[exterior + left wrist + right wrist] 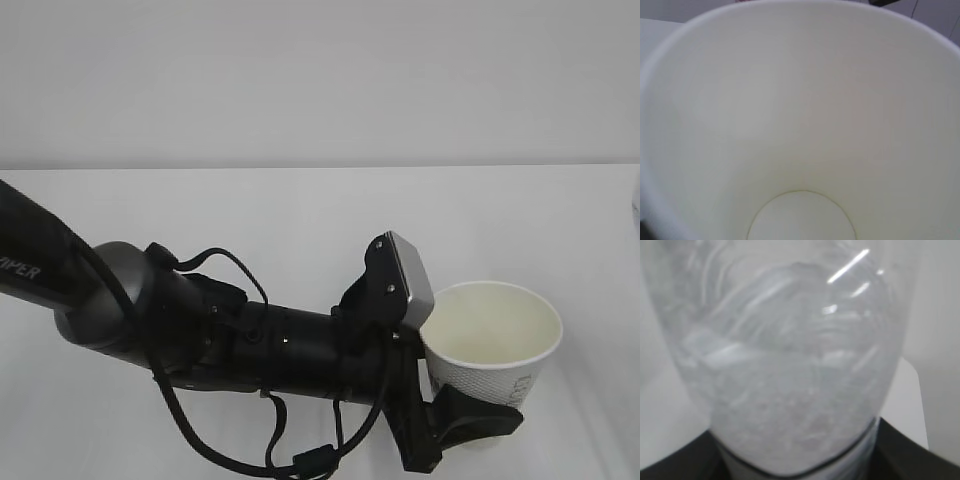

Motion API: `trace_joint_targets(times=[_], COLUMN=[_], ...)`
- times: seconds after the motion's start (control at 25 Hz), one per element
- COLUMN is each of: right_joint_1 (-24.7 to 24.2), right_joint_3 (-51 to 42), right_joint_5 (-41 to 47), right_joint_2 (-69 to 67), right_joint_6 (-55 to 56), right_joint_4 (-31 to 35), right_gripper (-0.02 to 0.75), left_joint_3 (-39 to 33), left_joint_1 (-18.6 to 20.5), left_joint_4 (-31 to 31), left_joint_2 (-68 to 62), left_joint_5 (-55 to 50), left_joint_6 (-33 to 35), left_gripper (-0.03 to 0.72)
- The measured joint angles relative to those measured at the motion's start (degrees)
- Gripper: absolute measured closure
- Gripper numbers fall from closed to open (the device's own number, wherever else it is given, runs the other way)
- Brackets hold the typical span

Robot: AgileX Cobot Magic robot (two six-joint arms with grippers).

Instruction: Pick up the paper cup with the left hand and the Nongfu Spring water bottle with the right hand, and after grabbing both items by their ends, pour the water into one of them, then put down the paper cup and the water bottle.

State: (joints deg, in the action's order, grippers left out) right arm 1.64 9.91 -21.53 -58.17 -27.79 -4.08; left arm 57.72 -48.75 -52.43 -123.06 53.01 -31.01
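The white paper cup [492, 335] stands upright and off the table at the lower right of the exterior view, its cream inside showing nothing in it. My left gripper [485, 398] is shut on its lower part, with one black finger [478, 422] wrapped round the base. In the left wrist view the cup's inner wall [800, 100] fills the frame and the fingers are hidden. The clear ribbed water bottle [790, 355] fills the right wrist view, and my right gripper [797, 462] is shut on it, with black fingers [912, 452] at both lower corners. Whether it holds water I cannot tell.
The thick black left arm [200, 330] with its looping cables crosses the lower left of the exterior view. A white tabletop [300, 210] runs back to a pale wall [320, 80]. The right arm and bottle are outside the exterior view.
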Motion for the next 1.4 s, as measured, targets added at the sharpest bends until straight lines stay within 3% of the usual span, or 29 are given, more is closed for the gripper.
trace_joint_targets(times=[0.56,0.96,1.4], right_joint_1=[0.0,0.0,0.0], right_joint_3=[0.0,0.0,0.0], right_joint_5=[-1.59,-3.26,-3.37], right_joint_2=[0.0,0.0,0.0], right_joint_6=[1.19,-9.04,-16.97], right_joint_4=[-0.04,-0.13,-0.26], right_gripper=[0.337,0.337,0.337], left_joint_3=[0.0,0.0,0.0], left_joint_1=[0.0,-2.14,-2.38], left_joint_4=[-0.15,0.06,5.02], left_joint_2=[0.0,0.0,0.0], left_joint_5=[0.0,0.0,-0.03], left_joint_6=[-0.12,-0.12,-0.12], left_gripper=[0.142,0.143,0.143])
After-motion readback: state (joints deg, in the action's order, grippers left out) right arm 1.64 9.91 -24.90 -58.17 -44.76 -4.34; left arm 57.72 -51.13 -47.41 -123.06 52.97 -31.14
